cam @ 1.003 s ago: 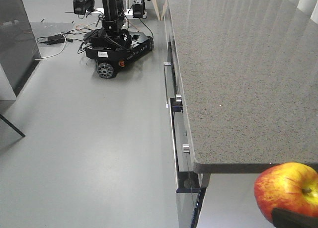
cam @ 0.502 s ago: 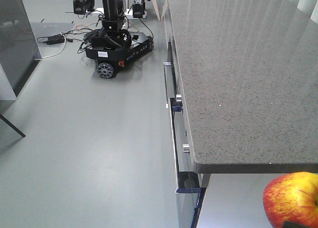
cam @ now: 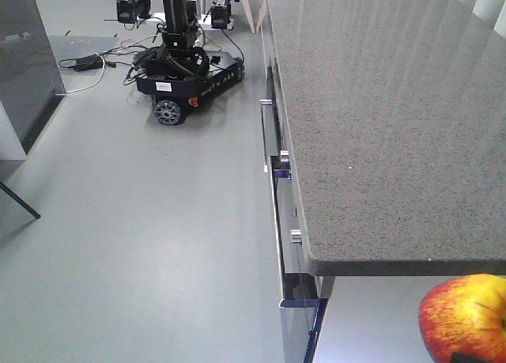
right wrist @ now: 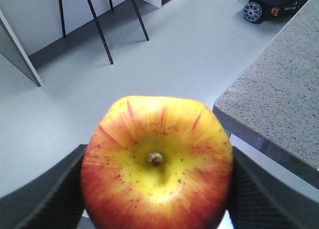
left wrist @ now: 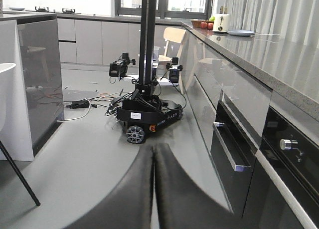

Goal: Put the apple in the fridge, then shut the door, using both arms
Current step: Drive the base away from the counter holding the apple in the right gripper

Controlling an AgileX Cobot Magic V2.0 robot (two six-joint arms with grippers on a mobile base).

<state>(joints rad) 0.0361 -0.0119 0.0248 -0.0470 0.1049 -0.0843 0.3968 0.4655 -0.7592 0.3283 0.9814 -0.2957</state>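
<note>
The apple [right wrist: 157, 161], red with a yellow patch round its stem, fills the right wrist view, stem end toward the camera. My right gripper [right wrist: 157, 189] is shut on it, one black finger [right wrist: 45, 194] on each side. In the front view the apple [cam: 466, 319] hangs at the bottom right, just below and in front of the counter's corner. My left gripper [left wrist: 153, 151] is shut with nothing in it, its fingers pressed together above the floor. The fridge and its door are out of view.
The grey speckled counter [cam: 379, 102] runs along the right, with drawer and oven handles [cam: 277, 213] on its front. Another wheeled robot base [cam: 186, 78] with floor cables stands ahead. A dark glossy cabinet panel [cam: 28, 54] is at the left. Chair legs [right wrist: 99, 19] stand nearby.
In the front view the apple has dropped lower and shifted slightly right over the last second, then held still. The left gripper's earlier state is not shown.
</note>
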